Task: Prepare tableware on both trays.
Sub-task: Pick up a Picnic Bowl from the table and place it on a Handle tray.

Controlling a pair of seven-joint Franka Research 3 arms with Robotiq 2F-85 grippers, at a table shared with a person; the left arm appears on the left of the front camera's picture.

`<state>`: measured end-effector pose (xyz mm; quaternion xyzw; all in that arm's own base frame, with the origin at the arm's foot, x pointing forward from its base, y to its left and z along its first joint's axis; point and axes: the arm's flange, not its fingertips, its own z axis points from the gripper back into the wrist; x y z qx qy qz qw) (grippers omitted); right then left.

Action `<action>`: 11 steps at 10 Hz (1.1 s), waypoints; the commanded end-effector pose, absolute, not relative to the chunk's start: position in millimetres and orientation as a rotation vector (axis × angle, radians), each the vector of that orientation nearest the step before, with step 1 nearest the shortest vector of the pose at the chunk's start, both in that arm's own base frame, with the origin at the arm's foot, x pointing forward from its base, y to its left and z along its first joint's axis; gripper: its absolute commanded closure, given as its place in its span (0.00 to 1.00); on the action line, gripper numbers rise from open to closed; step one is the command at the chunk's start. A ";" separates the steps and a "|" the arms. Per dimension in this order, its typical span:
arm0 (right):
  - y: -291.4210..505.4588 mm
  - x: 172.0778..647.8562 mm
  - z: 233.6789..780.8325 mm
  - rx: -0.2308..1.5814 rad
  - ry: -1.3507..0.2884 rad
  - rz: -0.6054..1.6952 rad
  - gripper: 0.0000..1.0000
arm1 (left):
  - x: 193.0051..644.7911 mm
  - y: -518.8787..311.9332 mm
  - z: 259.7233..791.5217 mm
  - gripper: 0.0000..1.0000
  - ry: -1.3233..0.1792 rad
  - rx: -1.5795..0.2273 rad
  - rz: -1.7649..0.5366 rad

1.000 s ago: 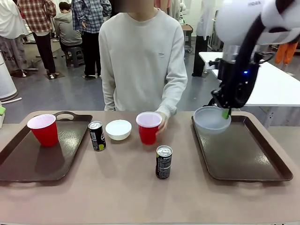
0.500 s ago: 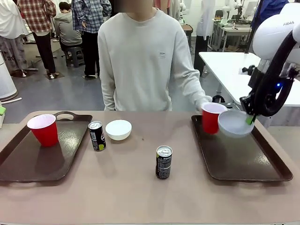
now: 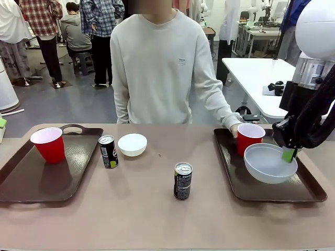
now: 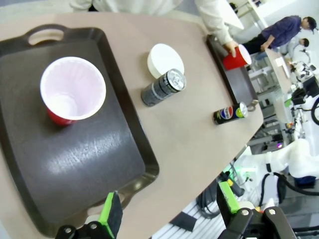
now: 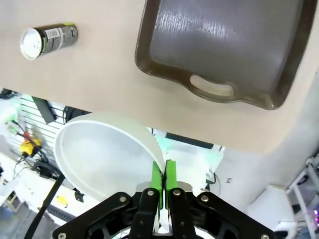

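Front faces person (image 3: 157,68); wrists look down onto trays (image 4: 89,149) (image 5: 224,45).

Right claw (image 3: 289,154) clamped on the rim of white bowl (image 3: 267,163), at its picture-right side. Bowl tilted, held well up in the air, clear of the right tray (image 3: 246,188). Person's hand (image 3: 234,127) on red cup (image 3: 250,138), which stands at the tray's far end. Left tray (image 3: 36,183) carries second red cup (image 3: 48,145), upright. On surface (image 3: 136,214) between the trays: dark can (image 3: 108,151) just beside the left tray, second white bowl (image 3: 132,144) next to it, another can (image 3: 182,180) near centre, apart.

Cups (image 3: 48,145) red, bowls (image 3: 132,144) white, trays (image 3: 36,183) dark brown.
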<state>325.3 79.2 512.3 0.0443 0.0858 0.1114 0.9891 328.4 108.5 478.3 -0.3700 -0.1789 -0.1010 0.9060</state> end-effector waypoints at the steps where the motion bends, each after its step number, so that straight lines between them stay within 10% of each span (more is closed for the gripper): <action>1: 72.6 344.9 501.0 0.103 0.177 0.183 0.96 | 328.3 110.1 479.0 0.00 -0.378 -0.779 -0.217; 11: 29.2 426.1 402.1 0.060 0.099 0.045 0.96 | 328.3 110.1 479.0 0.00 -0.378 -0.779 -0.217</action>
